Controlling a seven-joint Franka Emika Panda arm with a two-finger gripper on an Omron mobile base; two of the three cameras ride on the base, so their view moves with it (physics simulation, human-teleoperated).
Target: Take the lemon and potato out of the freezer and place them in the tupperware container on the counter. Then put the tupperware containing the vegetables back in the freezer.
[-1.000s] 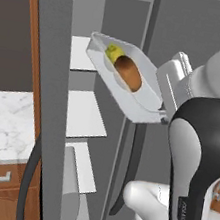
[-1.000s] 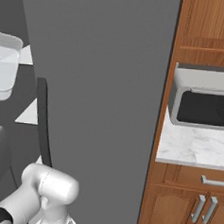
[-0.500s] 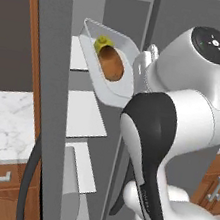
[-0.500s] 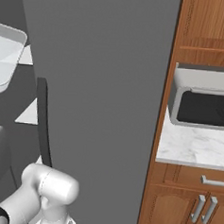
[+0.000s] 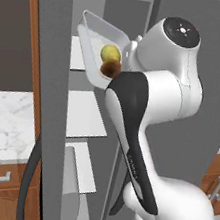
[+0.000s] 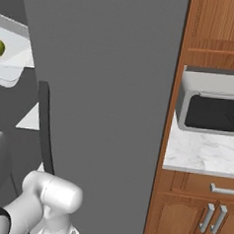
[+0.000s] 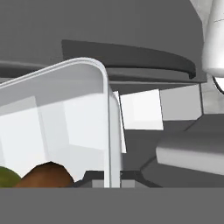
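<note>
The white Franka arm with dark joints rises from its base, bends sharply at the elbow and reaches up and forward, wrist turned toward the open compartment. Its two-finger gripper [image 7: 111, 183] is clamped tight on the thin wall standing directly between its small dark tips.

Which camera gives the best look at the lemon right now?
The left base view: the lemon sits whole in the tilted tupperware container, above the potato. The right base and hand views catch it only at their edges.
</note>
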